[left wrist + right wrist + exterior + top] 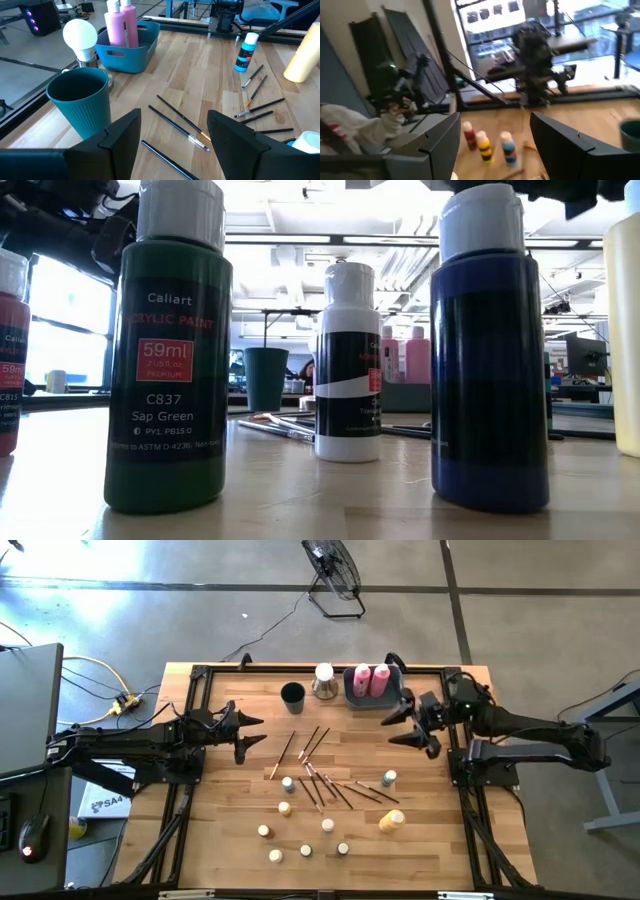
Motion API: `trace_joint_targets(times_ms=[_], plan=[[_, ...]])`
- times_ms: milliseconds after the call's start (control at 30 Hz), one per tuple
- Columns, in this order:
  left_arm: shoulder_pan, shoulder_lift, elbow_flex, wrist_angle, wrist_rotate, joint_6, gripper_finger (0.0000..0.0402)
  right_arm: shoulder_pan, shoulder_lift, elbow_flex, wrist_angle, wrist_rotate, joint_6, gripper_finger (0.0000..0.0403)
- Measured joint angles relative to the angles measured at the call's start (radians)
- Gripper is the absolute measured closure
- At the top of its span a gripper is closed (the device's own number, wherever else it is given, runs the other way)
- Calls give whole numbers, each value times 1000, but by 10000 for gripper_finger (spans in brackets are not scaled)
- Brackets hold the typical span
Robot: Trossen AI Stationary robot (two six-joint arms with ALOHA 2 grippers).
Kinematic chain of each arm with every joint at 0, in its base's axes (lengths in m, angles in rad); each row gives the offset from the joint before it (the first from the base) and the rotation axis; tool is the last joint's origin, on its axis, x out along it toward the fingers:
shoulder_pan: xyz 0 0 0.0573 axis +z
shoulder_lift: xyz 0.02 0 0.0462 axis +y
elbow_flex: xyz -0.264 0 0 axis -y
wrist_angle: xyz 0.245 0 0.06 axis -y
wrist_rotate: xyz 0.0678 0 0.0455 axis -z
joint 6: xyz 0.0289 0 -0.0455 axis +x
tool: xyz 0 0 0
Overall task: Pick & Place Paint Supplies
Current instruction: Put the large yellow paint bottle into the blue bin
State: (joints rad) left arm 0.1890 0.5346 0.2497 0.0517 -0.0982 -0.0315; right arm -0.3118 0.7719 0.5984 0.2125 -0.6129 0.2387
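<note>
Several thin dark-handled brushes [318,775] lie scattered flat on the wooden table's middle. Small capped paint pots [284,808] stand upright nearer the front edge, with a teal bottle [389,778] and a yellow bottle [391,821] standing upright to their right. Two pink bottles [371,680] stand in the grey-blue bin [352,692] at the back. My left gripper [252,735] hovers open at the left, pointing at the brushes [182,122]. My right gripper [400,725] hovers open just in front of the bin, with nothing between its fingers [445,140].
A dark teal cup [292,693] and a white bulb-shaped thing on a metal base [324,680] stand at the back, left of the bin. Black frame rails [190,710] run along the table's sides. Bare wood lies between the brushes and my left gripper.
</note>
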Motion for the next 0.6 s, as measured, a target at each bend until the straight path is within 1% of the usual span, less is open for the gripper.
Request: trace_joint_targets(times_ms=[67, 133, 233, 333, 433, 600], plan=[[0, 0, 0, 0, 0, 0, 176, 27, -13, 46, -71, 6, -29, 170], [0, 0, 0, 0, 0, 0, 176, 59, -17, 99, -189, 29, -74, 170], [0, 0, 0, 0, 0, 0, 176, 121, -13, 166, -402, 136, -132, 171], [0, 0, 0, 0, 0, 0, 176, 186, -10, 184, -545, 258, -165, 171], [0, 0, 0, 0, 0, 0, 176, 244, -9, 184, -615, 326, -163, 172], [0, 0, 0, 0, 0, 0, 176, 349, 6, 184, -625, 354, -111, 172]])
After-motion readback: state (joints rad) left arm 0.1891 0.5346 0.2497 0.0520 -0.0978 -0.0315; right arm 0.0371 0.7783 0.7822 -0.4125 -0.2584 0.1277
